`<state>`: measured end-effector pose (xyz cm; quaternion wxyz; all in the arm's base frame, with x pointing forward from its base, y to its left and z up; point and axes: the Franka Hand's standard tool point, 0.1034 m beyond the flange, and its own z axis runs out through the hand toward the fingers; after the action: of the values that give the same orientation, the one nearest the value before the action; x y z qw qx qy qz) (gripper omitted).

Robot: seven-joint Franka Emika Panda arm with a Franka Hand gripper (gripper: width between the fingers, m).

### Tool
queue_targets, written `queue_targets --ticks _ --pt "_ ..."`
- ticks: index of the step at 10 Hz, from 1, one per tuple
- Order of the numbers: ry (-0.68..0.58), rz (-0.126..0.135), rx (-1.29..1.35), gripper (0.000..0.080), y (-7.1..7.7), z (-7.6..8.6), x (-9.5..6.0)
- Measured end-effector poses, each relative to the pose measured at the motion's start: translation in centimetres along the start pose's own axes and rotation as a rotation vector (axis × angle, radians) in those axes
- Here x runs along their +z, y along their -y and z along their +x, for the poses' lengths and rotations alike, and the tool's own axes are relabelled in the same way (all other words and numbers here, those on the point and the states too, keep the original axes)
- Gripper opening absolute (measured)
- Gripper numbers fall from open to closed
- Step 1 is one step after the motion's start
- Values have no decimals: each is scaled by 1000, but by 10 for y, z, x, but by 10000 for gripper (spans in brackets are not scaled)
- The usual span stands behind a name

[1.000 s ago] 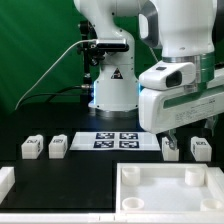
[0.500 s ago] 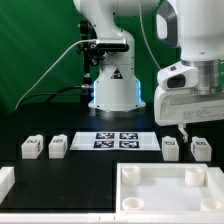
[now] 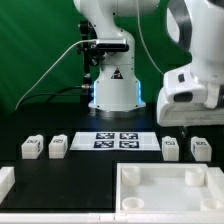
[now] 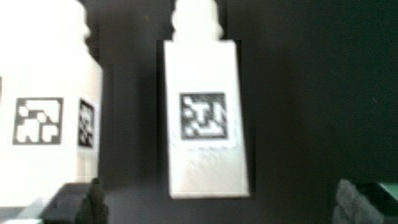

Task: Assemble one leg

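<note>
The black table (image 3: 90,170) holds everything loose and well apart, so that I can come straight down on any one part. Nearest the exterior camera lies the big white tray-like piece (image 3: 160,170), sockets up, which I judge is where a leg must end. Beyond it the marker board (image 3: 115,140) lies flat. Two spare legs (image 3: 44,147) wait on the exterior view's left and two more on its right. I hover over that right-hand pair, and the leg (image 3: 200,148) farthest to the exterior view's right seems to be the one centred under my wrist (image 4: 205,110), with its neighbour (image 4: 45,115) just beside it. It lies flat on the table with its tag (image 4: 205,113) facing up at me. Its long axis runs across the line my fingers close along, so a squeeze would take it by its narrow width. One end narrows to a stub, likely the end meant for a socket. My pincer (image 3: 199,128) is spread wide and empty. In the wrist view its fingertips (image 4: 71,200) stand clear on either side of the leg, touching nothing.
</note>
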<state>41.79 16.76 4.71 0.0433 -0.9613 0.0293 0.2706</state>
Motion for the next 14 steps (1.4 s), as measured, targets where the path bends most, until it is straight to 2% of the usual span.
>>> queue_targets --ticks 1,3,4,6,8,11,14 --pt "35 2 7 649 -3 4 6" --pt "231 -16 -7 649 -7 -6 12" --pt "267 -13 -7 649 -6 1 13" --pt "263 -14 11 649 -4 1 15" --pt "309 -23 48 649 7 -8 27" --pt "287 -31 34 649 13 -13 48" --pt "281 -31 35 621 13 -13 50"
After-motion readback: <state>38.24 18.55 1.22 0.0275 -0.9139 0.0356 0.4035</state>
